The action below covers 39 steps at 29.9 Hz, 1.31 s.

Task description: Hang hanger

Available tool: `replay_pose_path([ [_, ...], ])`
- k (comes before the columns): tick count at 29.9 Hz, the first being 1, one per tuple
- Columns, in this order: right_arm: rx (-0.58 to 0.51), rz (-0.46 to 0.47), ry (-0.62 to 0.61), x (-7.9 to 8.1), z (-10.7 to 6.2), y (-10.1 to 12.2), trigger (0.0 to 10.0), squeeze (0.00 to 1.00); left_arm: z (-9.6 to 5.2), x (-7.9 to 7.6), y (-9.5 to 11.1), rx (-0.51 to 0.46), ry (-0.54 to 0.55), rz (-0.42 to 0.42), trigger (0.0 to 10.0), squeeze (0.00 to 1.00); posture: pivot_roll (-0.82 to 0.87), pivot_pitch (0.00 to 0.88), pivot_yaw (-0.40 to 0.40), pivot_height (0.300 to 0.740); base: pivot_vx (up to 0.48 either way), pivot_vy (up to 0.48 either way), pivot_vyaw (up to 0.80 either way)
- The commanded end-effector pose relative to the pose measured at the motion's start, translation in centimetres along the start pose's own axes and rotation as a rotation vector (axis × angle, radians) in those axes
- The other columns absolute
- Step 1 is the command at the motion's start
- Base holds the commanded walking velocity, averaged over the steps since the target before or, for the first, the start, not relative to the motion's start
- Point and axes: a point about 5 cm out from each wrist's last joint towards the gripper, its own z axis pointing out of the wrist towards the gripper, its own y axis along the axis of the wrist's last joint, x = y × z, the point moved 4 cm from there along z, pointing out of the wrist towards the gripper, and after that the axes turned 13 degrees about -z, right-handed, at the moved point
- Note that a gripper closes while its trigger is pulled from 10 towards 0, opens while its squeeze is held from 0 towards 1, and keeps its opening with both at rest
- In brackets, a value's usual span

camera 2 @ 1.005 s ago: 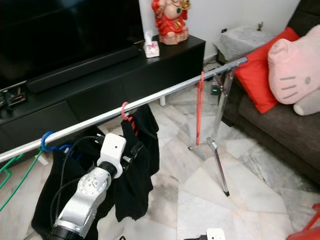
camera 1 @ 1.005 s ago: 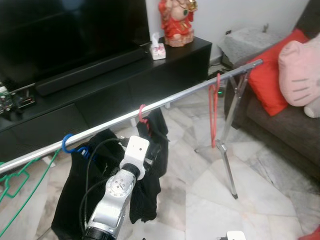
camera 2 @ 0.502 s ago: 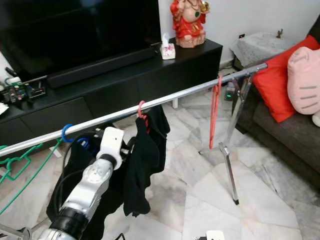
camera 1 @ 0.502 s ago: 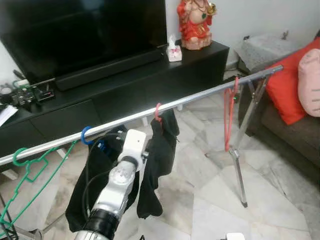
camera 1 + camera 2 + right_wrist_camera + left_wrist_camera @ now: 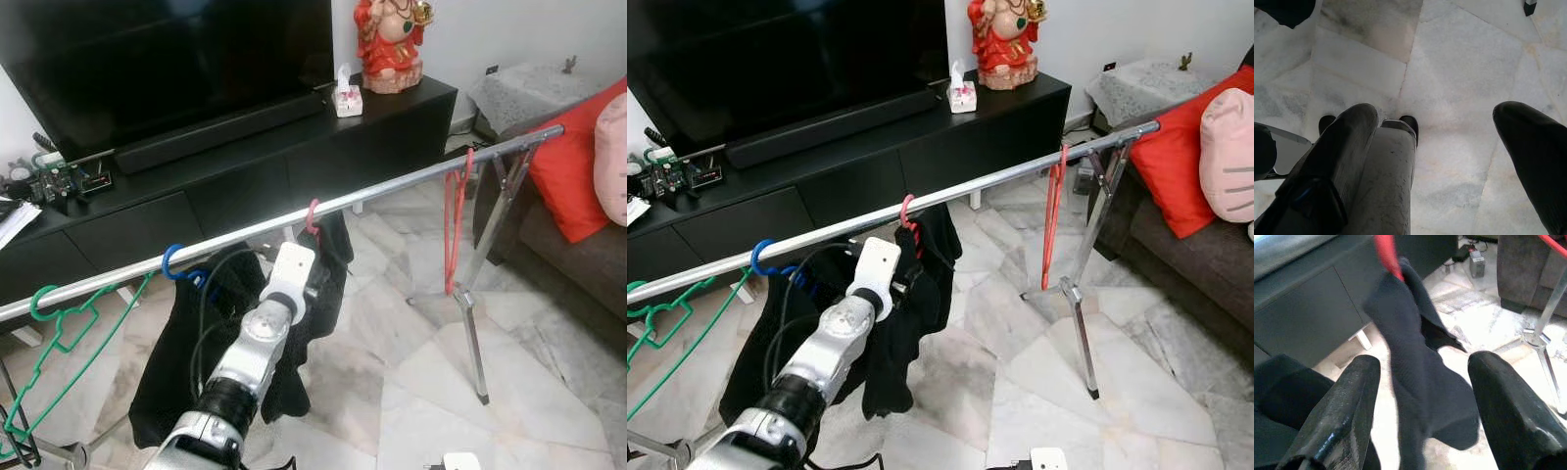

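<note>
Red hanger hooked on rail, black garment

Four hangers on the rail: one green, one blue, two red; two black garments.

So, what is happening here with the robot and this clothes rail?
The robot stands before a metal rail that already carries four hangers. Its left gripper is raised and open, with the dark garment on the pink hanger between its fingers, not clamped. A blue hanger with another dark garment, a bare green hanger and a bare red hanger hang there too. The right gripper hangs open over the marble floor.
</note>
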Motion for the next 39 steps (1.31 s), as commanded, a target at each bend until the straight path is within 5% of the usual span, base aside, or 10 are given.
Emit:
replay_pose_path([
  [1, 0.064, 0.015, 0.029, 1.2, -0.4, -1.9, 10.0, 0.00, 0.2, 0.2, -0.7, 0.022, 0.015, 0.014, 10.0, 0.00, -0.19, 0.000, 0.128, 0.740, 0.000, 0.000, 0.00],
  [9, 0.062, 0.018, 0.026, 1.2, -0.4, -1.8, 10.0, 0.00, 0.7, 0.5, -1.1, 0.036, 0.063, -0.014, 10.0, 0.00, -0.21, 0.000, 0.133, 0.740, 0.000, 0.000, 0.00],
  [18, 0.061, 0.015, 0.025, 1.0, -0.4, -1.8, 10.0, 0.00, 1.4, 1.2, 0.5, -0.023, 0.150, -0.187, 10.0, 0.00, -0.22, 0.000, 0.130, 0.740, 0.000, 0.000, 0.00],
  [25, 0.060, 0.013, 0.029, 1.1, -0.4, -1.8, 10.0, 0.00, 1.7, 0.4, 0.2, 0.003, 0.132, -0.186, 10.0, 0.00, -0.23, 0.000, 0.130, 0.740, 0.000, 0.000, 0.00],
  [31, 0.059, 0.014, 0.030, 1.1, -0.4, -1.8, 10.0, 0.00, 1.6, 0.2, -0.9, 0.051, 0.123, -0.152, 10.0, 0.00, -0.24, 0.000, 0.134, 0.740, 0.000, 0.000, 0.00],
  [34, 0.059, 0.019, 0.035, 1.2, -0.3, -1.7, 10.0, 0.00, 0.6, -0.8, -4.7, 0.212, 0.046, -0.133, 10.0, 0.00, -0.23, 0.000, 0.136, 0.740, 0.000, 0.000, 0.00],
  [39, 0.058, 0.022, 0.036, 1.3, -0.3, -1.7, 10.0, 0.00, 0.6, -1.2, -4.7, 0.209, 0.036, -0.131, 10.0, 0.00, -0.24, 0.000, 0.137, 0.740, 0.000, 0.000, 0.00],
])
